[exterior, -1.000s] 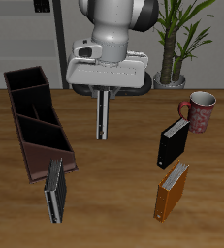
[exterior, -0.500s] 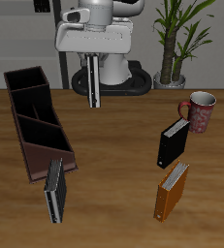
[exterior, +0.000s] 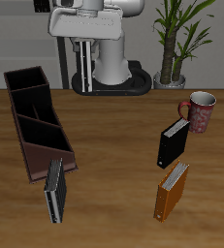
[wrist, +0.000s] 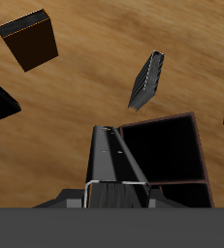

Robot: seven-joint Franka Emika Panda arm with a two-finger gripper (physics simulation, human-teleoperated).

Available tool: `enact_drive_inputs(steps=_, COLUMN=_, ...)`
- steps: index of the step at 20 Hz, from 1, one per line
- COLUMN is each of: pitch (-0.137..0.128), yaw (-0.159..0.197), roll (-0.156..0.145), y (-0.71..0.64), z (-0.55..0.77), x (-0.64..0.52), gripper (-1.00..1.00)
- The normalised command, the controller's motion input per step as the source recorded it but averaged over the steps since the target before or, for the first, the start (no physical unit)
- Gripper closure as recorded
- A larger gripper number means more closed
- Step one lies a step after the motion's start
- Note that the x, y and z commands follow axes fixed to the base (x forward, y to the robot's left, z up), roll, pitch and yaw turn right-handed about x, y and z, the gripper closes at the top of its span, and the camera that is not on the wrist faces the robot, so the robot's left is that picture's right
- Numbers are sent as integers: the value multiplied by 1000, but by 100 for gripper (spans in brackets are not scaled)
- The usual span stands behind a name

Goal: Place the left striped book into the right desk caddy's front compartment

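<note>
Gripper (exterior: 86, 70) clamps left striped book (exterior: 86, 76) | fingertips seemingly hidden | right desk caddy (wrist: 167, 150) cropped

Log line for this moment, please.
phase: carry | gripper: shut on left striped book, upright, aloft | right desk caddy: book not yet in | twin striped book: standing beside caddy

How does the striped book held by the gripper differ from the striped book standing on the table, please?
The held striped book hangs upright in the gripper, raised above the table; the other striped book stands on the table beside the end of the desk caddy nearest the table's front edge. The held one is far back by the robot's base; the other is close to the table's front edge. Both share the same stripes and thin shape.
</note>
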Motion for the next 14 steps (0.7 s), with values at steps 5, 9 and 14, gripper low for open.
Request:
enact_drive_inputs(steps=5, pitch=30, yaw=57, roll=4, y=-58, z=-48, x=-262, gripper=100)
enact_drive_inputs(steps=9, pitch=-2, yaw=53, roll=13, y=-49, z=10, x=-326, gripper=100)
enact_drive_inputs(steps=14, pitch=34, yaw=18, roll=-35, y=-258, z=-37, x=-141, gripper=100)
